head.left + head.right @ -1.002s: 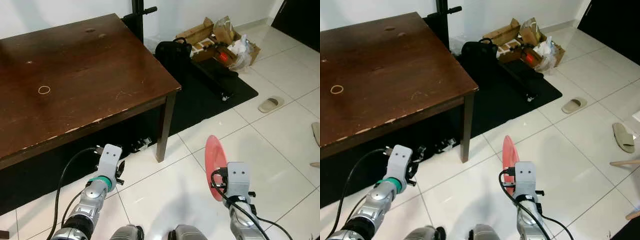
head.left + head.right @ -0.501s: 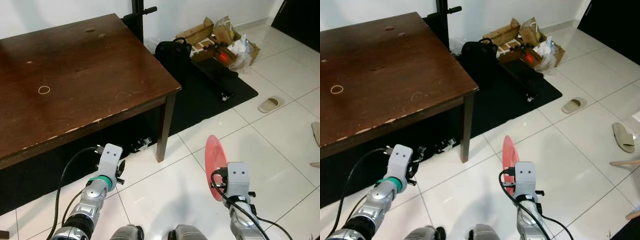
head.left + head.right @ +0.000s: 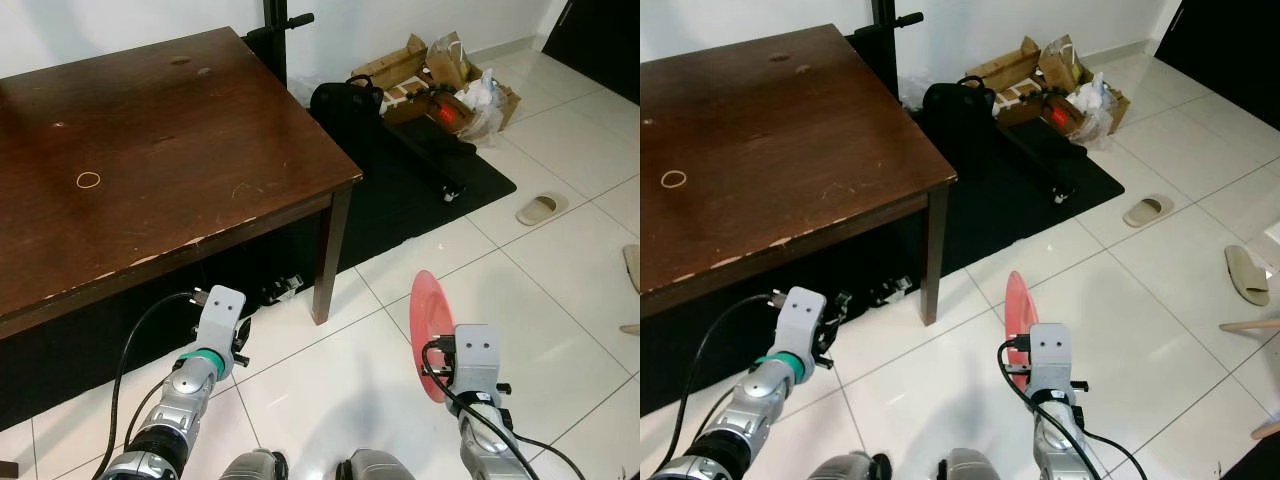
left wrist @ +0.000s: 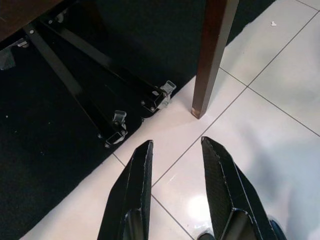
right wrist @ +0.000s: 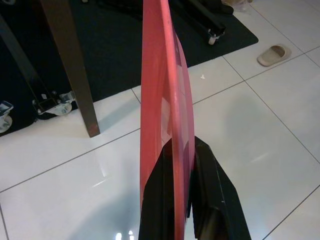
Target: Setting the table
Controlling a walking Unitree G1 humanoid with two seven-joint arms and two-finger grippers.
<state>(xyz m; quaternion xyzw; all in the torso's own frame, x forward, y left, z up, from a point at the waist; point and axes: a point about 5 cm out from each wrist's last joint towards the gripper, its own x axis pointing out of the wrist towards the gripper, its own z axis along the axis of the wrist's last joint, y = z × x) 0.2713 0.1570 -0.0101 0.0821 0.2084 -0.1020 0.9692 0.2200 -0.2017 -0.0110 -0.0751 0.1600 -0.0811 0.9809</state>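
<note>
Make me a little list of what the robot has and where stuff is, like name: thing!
holding: a red plate, gripped on edge by the right gripper, jaws shut on its rim
plate position: upright, over the white tile floor, not on the table
left gripper: jaws open, nothing between them, low near the table leg
table: dark brown wood, with a small ring lying on top
floor stuff: black mat, cardboard box of clutter, a slipper

One wooden table point(image 3: 150, 150), one red plate point(image 3: 425, 330), two grippers, left point(image 4: 176, 165) and right point(image 5: 182, 165), two slippers point(image 3: 1148, 211) point(image 3: 1246, 273), one cardboard box point(image 3: 440, 75), one black bag point(image 3: 345, 105)
</note>
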